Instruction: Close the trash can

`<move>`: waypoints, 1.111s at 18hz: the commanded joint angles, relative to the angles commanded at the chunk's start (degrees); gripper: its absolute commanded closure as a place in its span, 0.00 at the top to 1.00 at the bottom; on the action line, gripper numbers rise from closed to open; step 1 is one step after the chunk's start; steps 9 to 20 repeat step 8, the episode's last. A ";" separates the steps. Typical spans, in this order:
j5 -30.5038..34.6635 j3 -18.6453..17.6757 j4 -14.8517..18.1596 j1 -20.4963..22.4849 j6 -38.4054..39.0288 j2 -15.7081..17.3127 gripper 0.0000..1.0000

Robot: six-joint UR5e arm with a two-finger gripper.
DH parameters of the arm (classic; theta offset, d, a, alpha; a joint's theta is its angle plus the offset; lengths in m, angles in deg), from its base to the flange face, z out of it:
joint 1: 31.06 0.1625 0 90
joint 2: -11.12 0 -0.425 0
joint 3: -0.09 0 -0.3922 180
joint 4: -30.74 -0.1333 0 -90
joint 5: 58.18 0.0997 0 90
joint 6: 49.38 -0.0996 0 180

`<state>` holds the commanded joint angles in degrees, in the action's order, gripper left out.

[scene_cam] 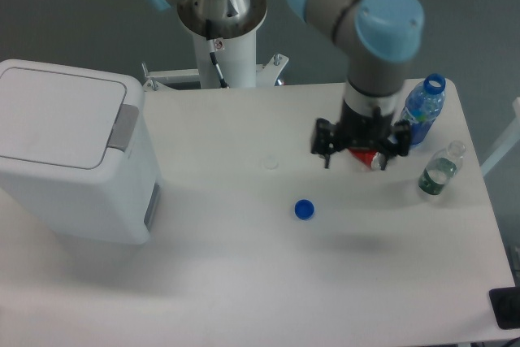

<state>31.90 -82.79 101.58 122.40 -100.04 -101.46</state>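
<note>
Hanging above the right part of the table, the gripper (361,156) is pointing its two dark fingers downward with the jaws spread wide and nothing between them. It is sitting directly over the crushed red soda can (366,155), whose red body is showing only in slivers between and below the fingers; whether the fingers are touching the can cannot be told from this view. The trash can (73,160) is standing well apart at the far left edge of the white table (325,282), its flat white lid (58,115) lying down level on the body and the grey latch strip (123,127) running along the lid's right side. A blue water bottle (421,111) with a blue cap is standing just right of the gripper, and a smaller clear bottle (441,170) is leaning near the right table edge. A blue bottle cap (304,210) is lying on the table in front of the gripper, and a pale, clear cap (270,162) is resting near the table's middle. The arm's white pedestal (226,46) is rising behind the table's far edge.
</note>
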 joint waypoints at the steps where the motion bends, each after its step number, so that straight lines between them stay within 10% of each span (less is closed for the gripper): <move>1: 0.09 0.09 0.00 0.18 -4.83 -0.70 1.00; 6: 0.44 1.32 -0.79 3.60 -20.86 -3.87 1.00; 20: 0.44 3.16 -0.70 4.83 -22.02 -5.01 1.00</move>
